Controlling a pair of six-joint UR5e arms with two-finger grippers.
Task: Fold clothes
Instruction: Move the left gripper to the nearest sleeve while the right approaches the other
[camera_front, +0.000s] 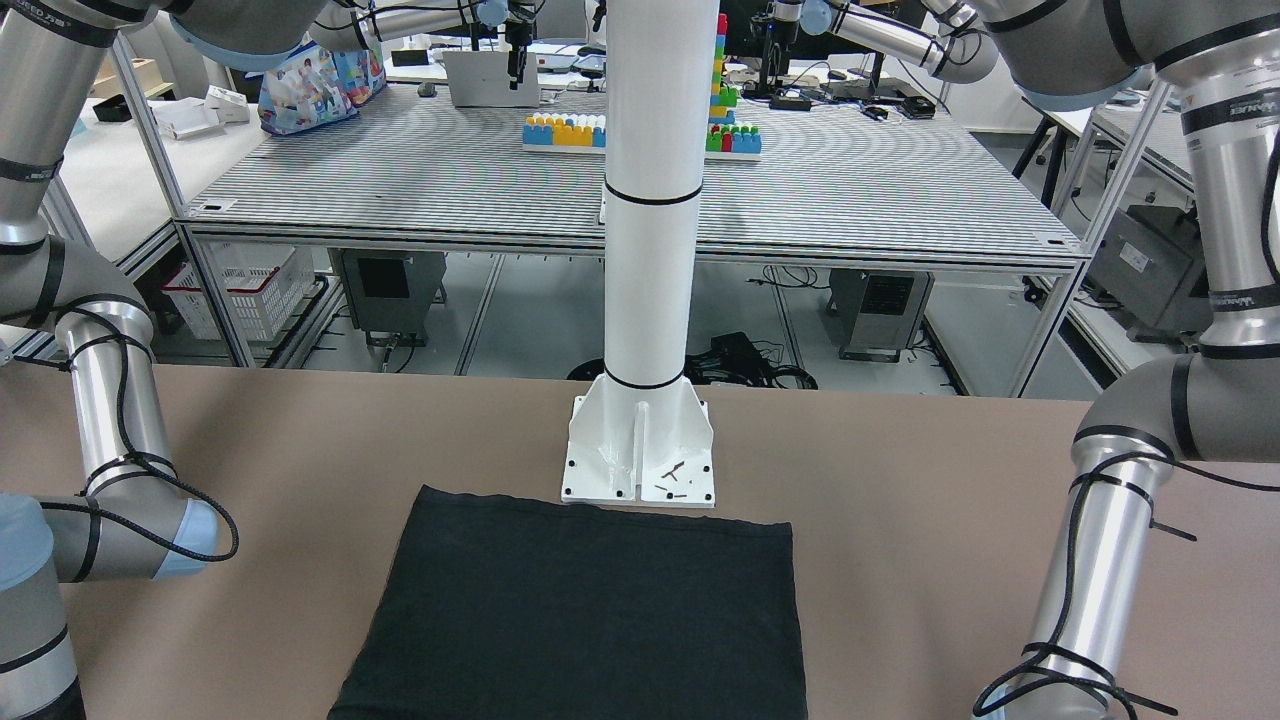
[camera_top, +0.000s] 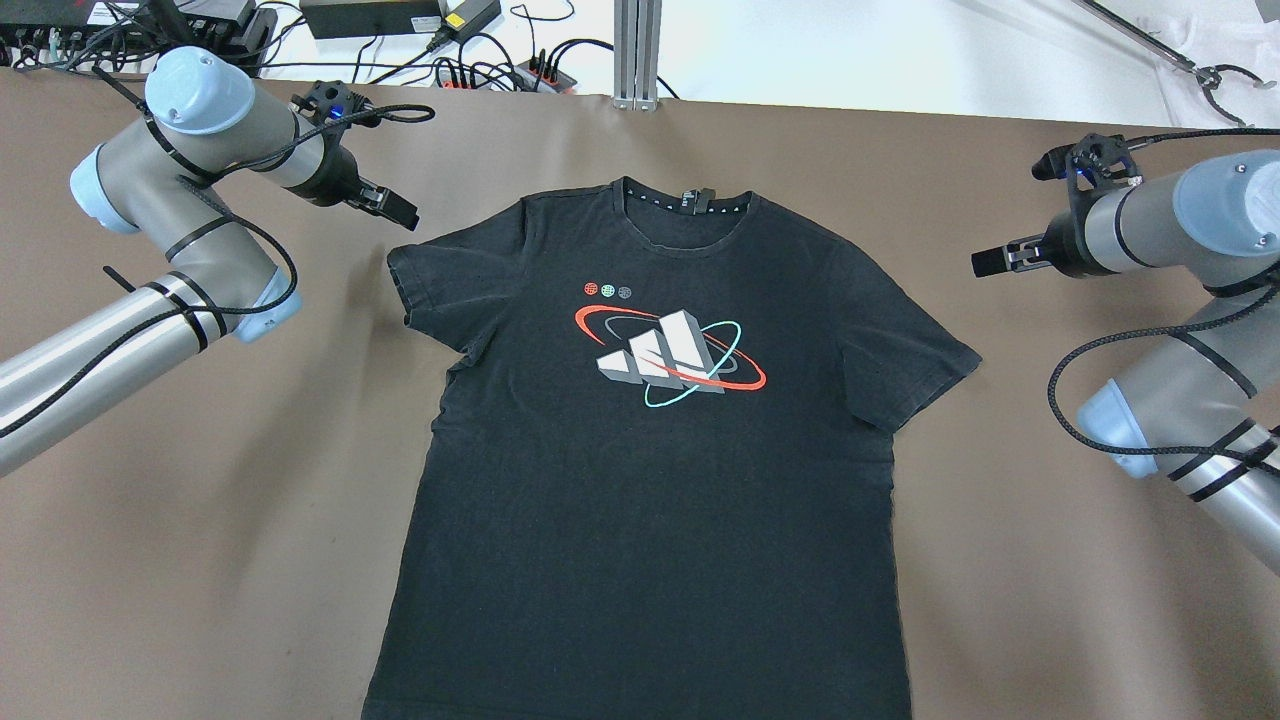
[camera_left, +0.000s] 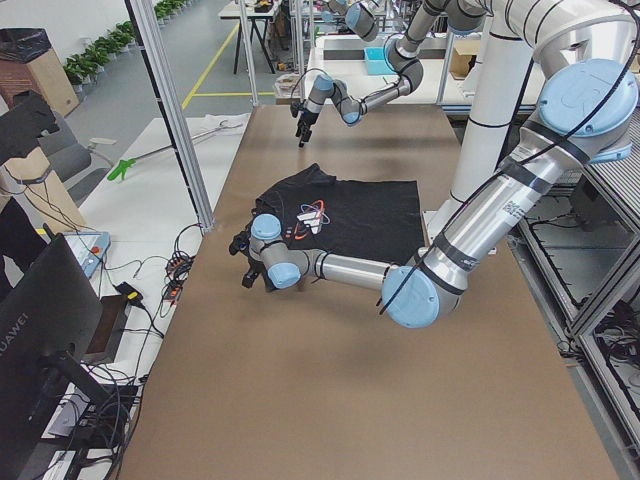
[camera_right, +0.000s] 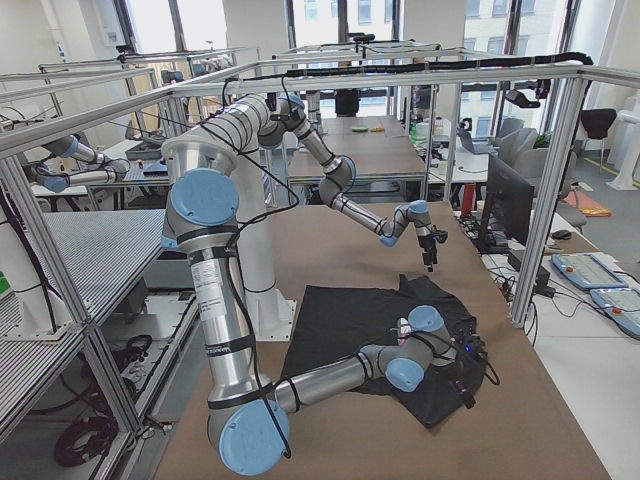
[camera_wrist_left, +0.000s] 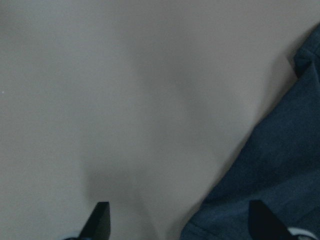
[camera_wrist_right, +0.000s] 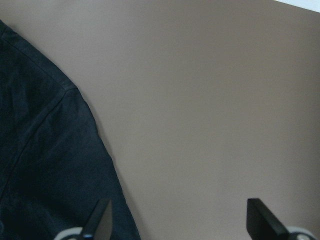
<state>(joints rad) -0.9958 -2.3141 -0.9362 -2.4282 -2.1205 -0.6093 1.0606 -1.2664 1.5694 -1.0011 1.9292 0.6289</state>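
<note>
Overhead exterior shows the brown table (camera_top: 180, 560) with one black T-shirt (camera_top: 650, 520) spread flat on it, front side up and unfolded. Its hem lies nearest the robot and runs out of the bottom of that view. In the front-facing view the hem sits just beside the base plate of the white pole (camera_front: 640, 455), perhaps touching it, and is wider than the plate.

Farther out, the chest carries a print (camera_top: 665, 358): three white slanted bars ringed by a red oval and a teal one, with three small dots above. Both short sleeves lie spread to the sides.

The left gripper (camera_top: 398, 210) hangs just off the sleeve on the robot's left, near the shoulder. Its wrist camera shows the two fingertips apart and empty, one over the sleeve's edge and the other over bare table. The right gripper (camera_top: 985, 262) hangs off the opposite sleeve, a little apart from the cloth. Its jaws are likewise apart and hold nothing, with one fingertip over that sleeve's edge.

The collar, with a small label inside, points away from the robot. Beyond the table's far edge lie power strips and cables (camera_top: 480, 65).
</note>
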